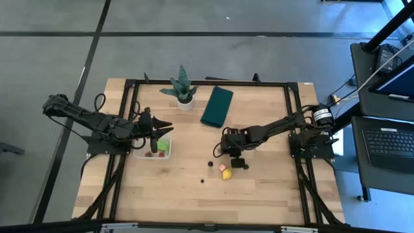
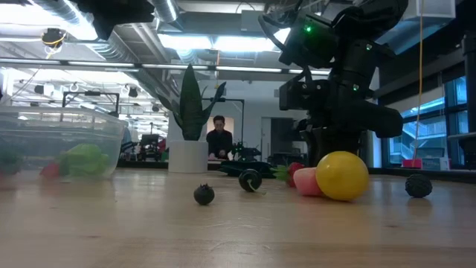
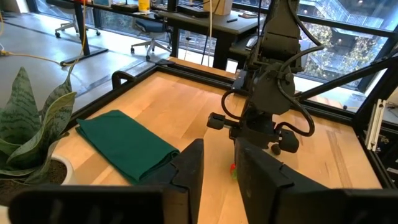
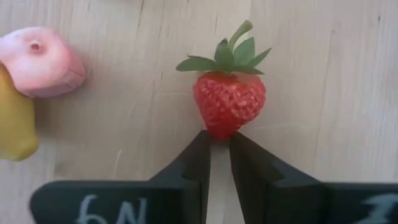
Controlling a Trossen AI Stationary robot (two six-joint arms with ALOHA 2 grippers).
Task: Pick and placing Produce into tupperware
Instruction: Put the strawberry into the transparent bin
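Note:
The clear tupperware [image 1: 143, 154] [image 2: 59, 149] sits at the table's left and holds a light green leafy piece [image 1: 165, 146] [image 2: 85, 159] and red pieces [image 1: 152, 154]. My left gripper [image 1: 168, 124] [image 3: 217, 155] hovers over it, fingers slightly apart and holding nothing. Mid-table lie a strawberry [image 4: 229, 101] [image 2: 294, 173], a pink piece [image 4: 42, 61] [image 2: 305, 181], a yellow piece [image 1: 226, 174] [image 2: 342, 176] and small dark berries [image 1: 202, 180] [image 2: 204, 195]. My right gripper [image 1: 228, 154] [image 4: 217, 138] points down at the strawberry's pointed end, with a narrow gap between its fingers. My right gripper comes from above with its fingertips [image 4: 203, 144] on either side of the strawberry's pointed tip [image 4: 219, 129]. The strawberry lies on the table with its leaves away from the fingers. Whether the fingertips touch it, I cannot tell.
A potted plant [image 1: 183, 90] and a dark green folded cloth [image 1: 217, 105] stand at the far side of the table. A black frame [image 1: 207, 82] runs around the tabletop. Bare wood lies toward the near edge. A person [image 2: 218, 138] shows far off in the room.

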